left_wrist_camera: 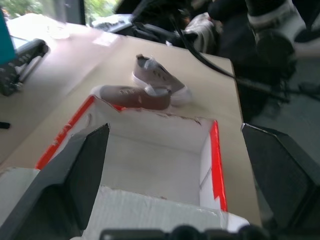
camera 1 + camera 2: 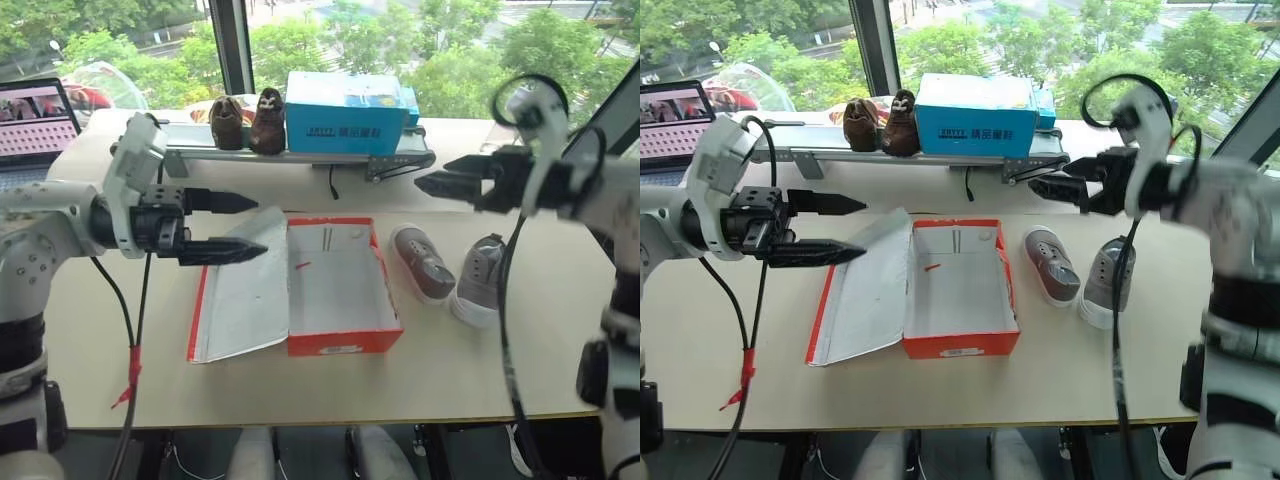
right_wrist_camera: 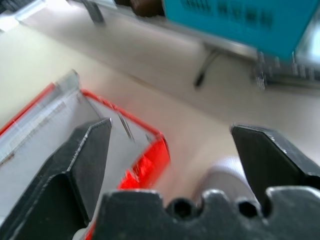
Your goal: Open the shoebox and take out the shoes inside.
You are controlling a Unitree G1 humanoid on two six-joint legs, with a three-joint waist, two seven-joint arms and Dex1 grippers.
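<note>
Hovering wide and empty, both end effectors, left (image 2: 235,226) and right (image 2: 440,178), risk little; a careless sweep could knock the shoes (image 2: 450,268) off the tabletop (image 2: 300,390) beside the open shoebox (image 2: 340,300).

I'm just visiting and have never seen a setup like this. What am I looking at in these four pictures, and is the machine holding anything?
It is a two-armed robot. Two pictures come from cameras in its head, looking down at a table; the other two from cameras on its wrists. The black prongs are its grippers: the left gripper and the right gripper, both open and holding nothing. On the table lies a red shoebox, lid folded open, inside bare. Beside it, on the robot's right, lie two grey-brown shoes. At the back stand a blue box and dark brown shoes.
</note>
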